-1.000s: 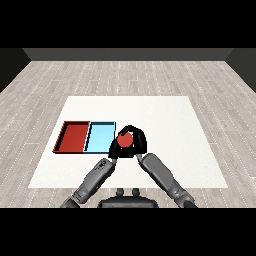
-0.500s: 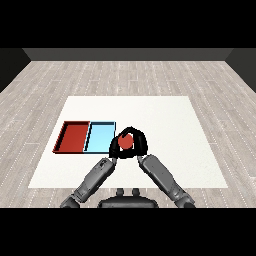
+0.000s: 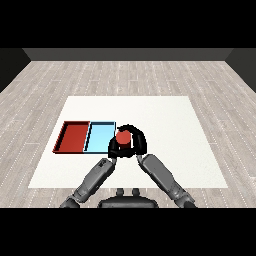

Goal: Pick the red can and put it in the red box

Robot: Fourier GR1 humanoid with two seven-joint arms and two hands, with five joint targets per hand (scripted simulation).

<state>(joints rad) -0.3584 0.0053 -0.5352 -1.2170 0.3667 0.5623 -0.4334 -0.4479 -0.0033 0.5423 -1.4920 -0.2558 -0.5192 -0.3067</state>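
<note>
Though perhaps gripped, red can aloft.

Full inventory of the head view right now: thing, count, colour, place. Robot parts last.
Square white table: 1, white, centre of view, on a grey plank floor.
Shallow red tray: 1, red, on the table's left part, leftmost of the two trays.
Shallow light blue tray: 1, light blue, side by side with the red tray, on its right.
Round red can: 1, red, just right of the light blue tray, held between the hands.
Right hand: 1, black, curled round the can from the right.
Left hand: 1, black, at the can's left side; finger pose unclear.
Forearms: 2, grey, coming in from the lower corners.
</note>
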